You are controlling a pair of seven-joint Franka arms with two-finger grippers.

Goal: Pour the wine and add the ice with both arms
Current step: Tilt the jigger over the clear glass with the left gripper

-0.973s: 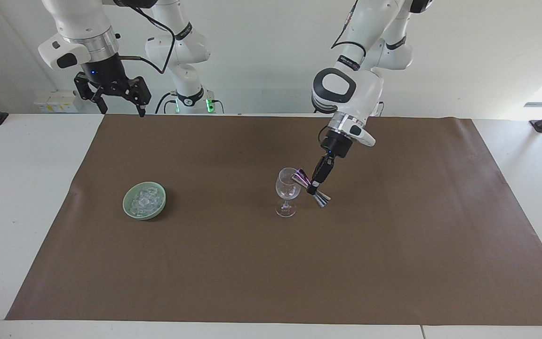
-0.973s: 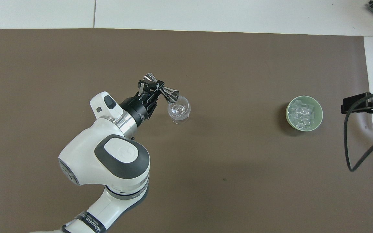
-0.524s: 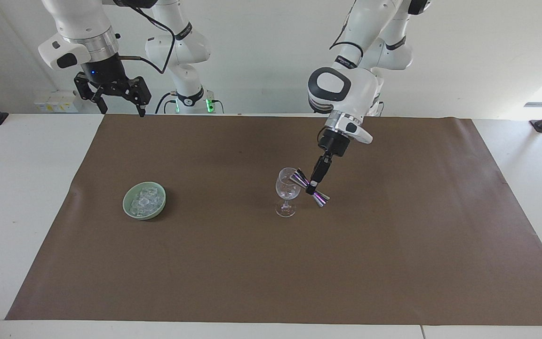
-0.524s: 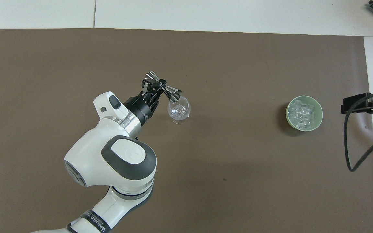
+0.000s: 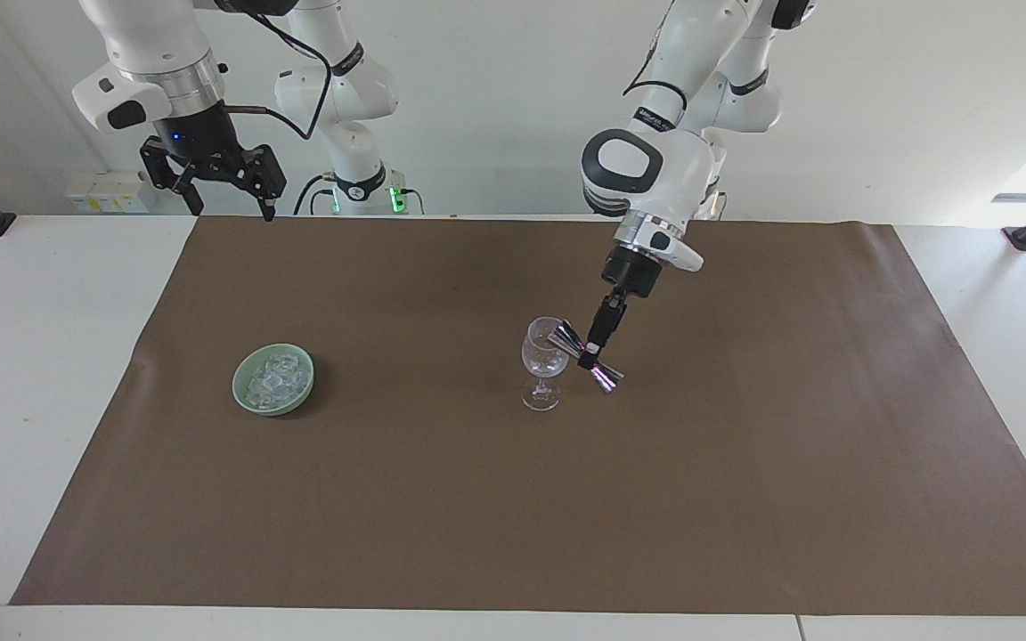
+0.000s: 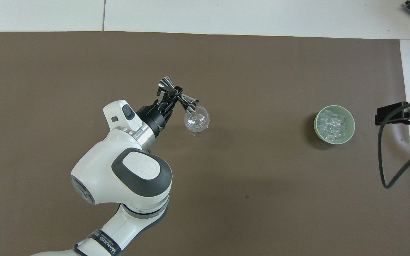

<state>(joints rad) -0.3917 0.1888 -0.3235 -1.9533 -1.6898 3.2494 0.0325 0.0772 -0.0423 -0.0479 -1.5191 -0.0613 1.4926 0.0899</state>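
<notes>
While the left gripper [image 5: 590, 356] clamps a tilted steel double-cone jigger [image 5: 586, 357] by its waist, one mouth at the rim of the clear stemmed wine glass [image 5: 543, 363], the pour looks underway. Ice [image 5: 273, 380] sits untouched in the pale green bowl [image 5: 241, 392], toward the right arm's end. Right gripper [image 5: 226, 201] waits raised, fingers spread, empty; icing remains.
</notes>
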